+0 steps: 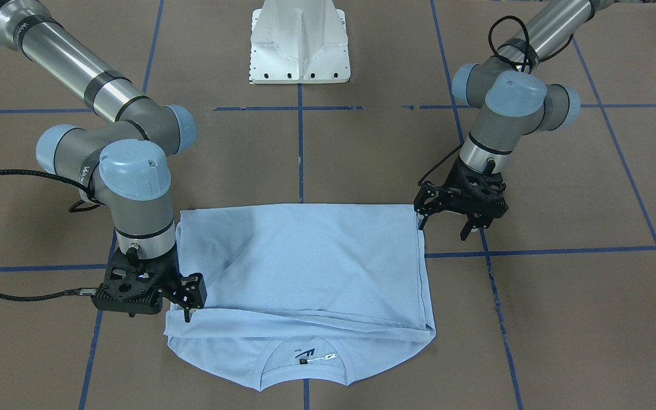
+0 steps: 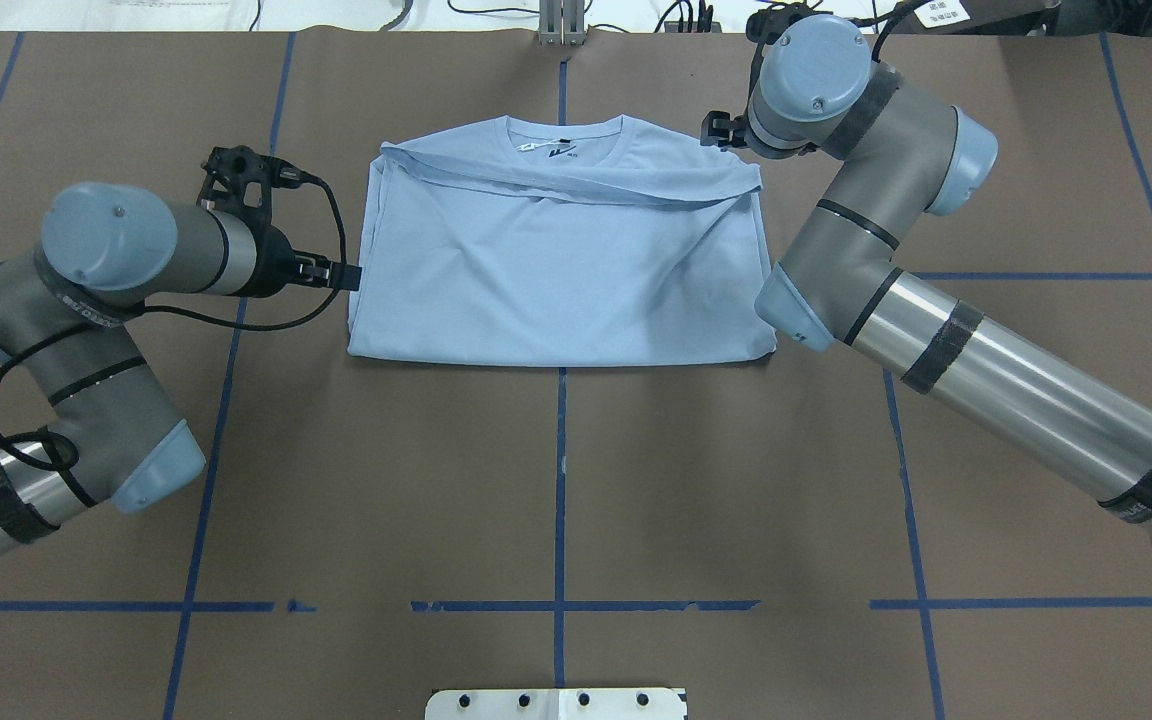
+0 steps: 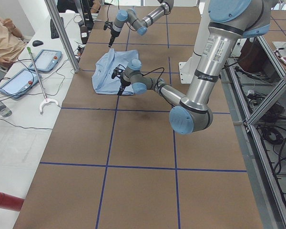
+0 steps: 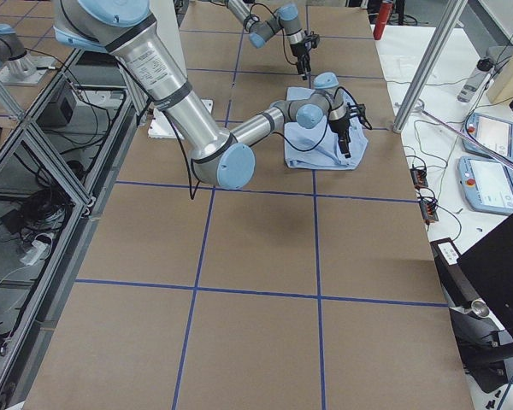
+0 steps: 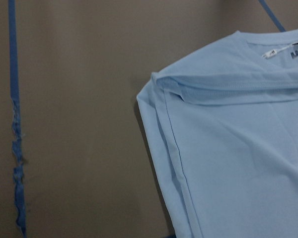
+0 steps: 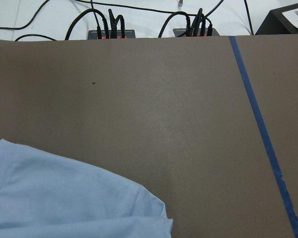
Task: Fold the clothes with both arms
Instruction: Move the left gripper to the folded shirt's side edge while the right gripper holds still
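The light blue T-shirt point(image 1: 305, 256) lies flat on the brown table, folded into a rectangle, with its hem edge across just below the collar and label point(image 1: 308, 356). It also shows in the overhead view point(image 2: 556, 270). The palm-tree print is hidden. My left gripper point(image 1: 445, 226) is open and empty, with one fingertip at the shirt's corner nearest the robot. My right gripper point(image 1: 160, 313) looks open, with one finger over the shirt's opposite side near the collar end. Both wrist views show only shirt edges point(image 5: 238, 163) point(image 6: 64, 198), no fingers.
The white pedestal base point(image 1: 299, 45) stands behind the shirt. Blue tape lines point(image 2: 561, 480) grid the brown table. Black cables point(image 6: 109, 25) lie past the table's far edge. A side bench carries tablets point(image 3: 24, 81).
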### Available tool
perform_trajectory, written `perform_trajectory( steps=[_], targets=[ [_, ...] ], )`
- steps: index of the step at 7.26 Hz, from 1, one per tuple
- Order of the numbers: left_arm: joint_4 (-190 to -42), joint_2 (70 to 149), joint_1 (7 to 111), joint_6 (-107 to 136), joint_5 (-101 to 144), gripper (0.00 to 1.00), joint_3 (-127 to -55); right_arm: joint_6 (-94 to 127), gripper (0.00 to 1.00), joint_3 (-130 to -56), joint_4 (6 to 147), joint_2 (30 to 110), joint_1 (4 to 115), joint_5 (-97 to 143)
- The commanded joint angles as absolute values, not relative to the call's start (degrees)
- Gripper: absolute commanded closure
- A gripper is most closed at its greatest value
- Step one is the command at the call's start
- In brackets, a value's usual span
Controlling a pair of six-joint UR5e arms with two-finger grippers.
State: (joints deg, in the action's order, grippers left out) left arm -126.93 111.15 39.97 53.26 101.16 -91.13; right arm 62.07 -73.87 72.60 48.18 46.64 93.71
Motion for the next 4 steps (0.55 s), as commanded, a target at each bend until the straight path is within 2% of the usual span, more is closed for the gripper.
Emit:
perform_trajectory(
  steps=[1, 4],
  targets=[
    [-127.0, 110.3, 36.7, 55.9, 99.4, 0.52, -91.2, 62.1, 0.0, -73.9, 72.6, 48.3, 46.7, 93.6],
    [-127.0, 110.5, 36.2, 56.2, 99.4, 0.54, -91.4, 62.0, 0.0, -73.9, 72.6, 48.3, 46.6, 93.6]
  ],
)
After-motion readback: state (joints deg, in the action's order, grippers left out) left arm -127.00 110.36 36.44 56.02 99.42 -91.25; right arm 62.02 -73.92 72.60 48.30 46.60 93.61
